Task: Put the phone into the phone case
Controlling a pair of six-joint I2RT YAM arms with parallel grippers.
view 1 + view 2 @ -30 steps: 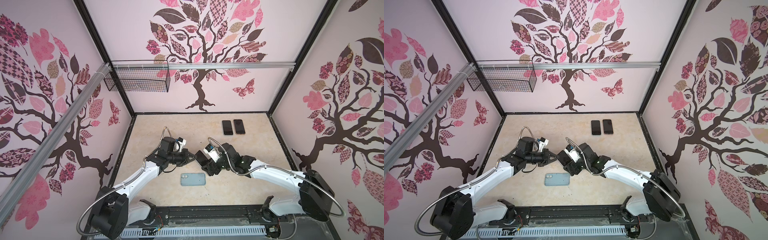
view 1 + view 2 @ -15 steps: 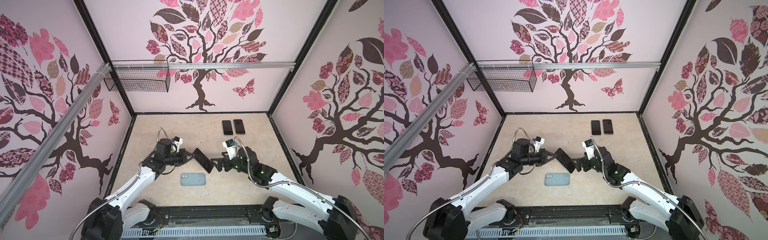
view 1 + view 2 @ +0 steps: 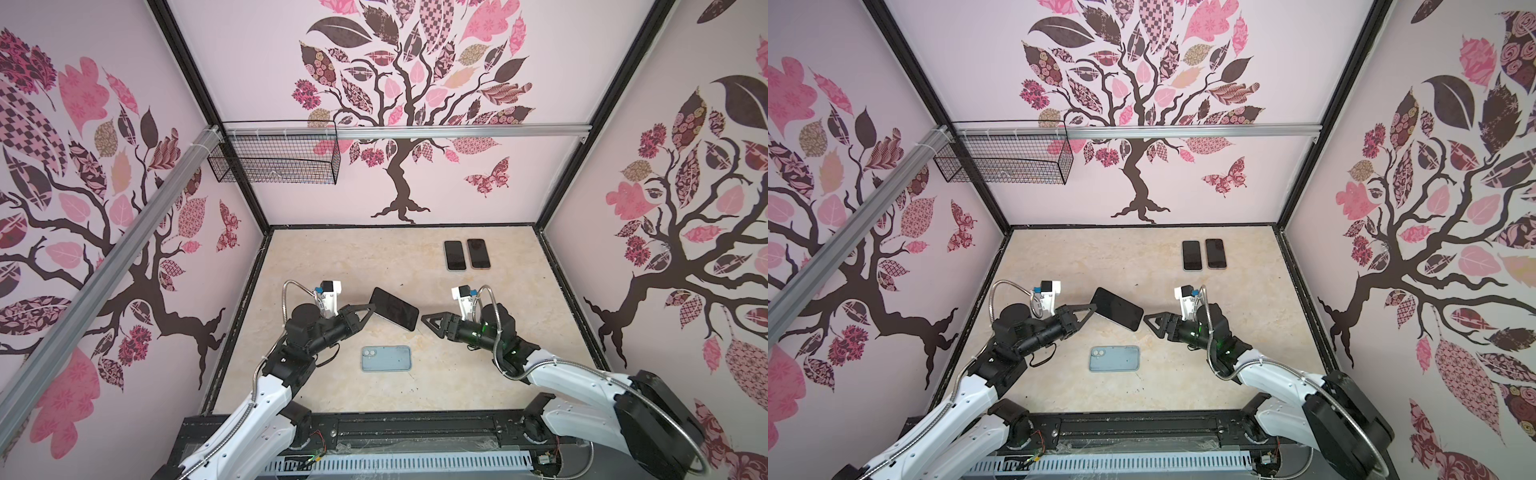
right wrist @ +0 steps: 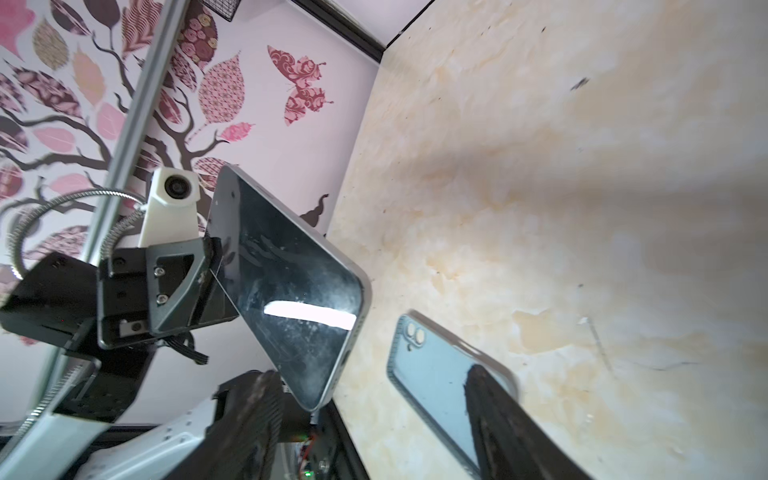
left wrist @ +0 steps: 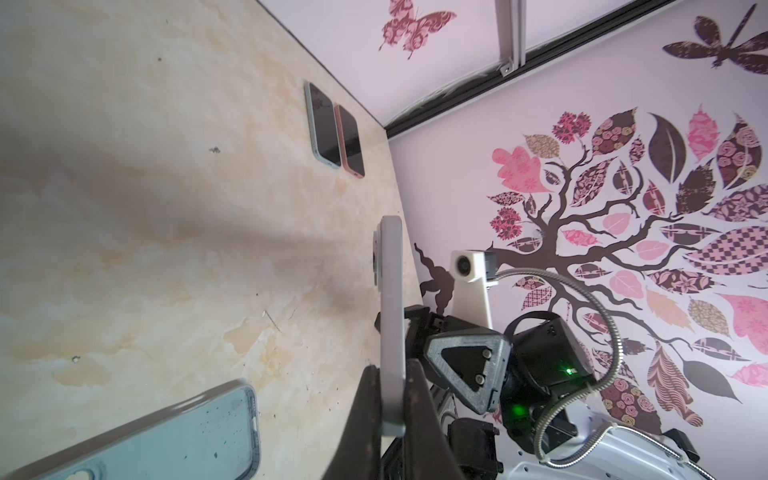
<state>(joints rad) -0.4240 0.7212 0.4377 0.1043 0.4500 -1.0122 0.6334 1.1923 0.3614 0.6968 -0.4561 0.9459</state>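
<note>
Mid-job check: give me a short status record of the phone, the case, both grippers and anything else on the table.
phone: lifted off the table, tilted, screen up
left gripper: jaws shut on the phone's end
right gripper: jaws open, empty, near the phone's free end
phone case: blue, flat on the table, empty, nearer the robot base than the phone
other items: pale-edged phone and pink-edged phone, side by side, far right

The left claw [image 3: 371, 309] pinches one end of a flat black phone [image 3: 393, 308], tilted over the pale marbled worktop [image 3: 332, 257]. The right claw [image 3: 428, 321] is just beside its other end, not touching. A light blue phone case [image 3: 386, 358] lies flat on it, nearer the front.
</note>
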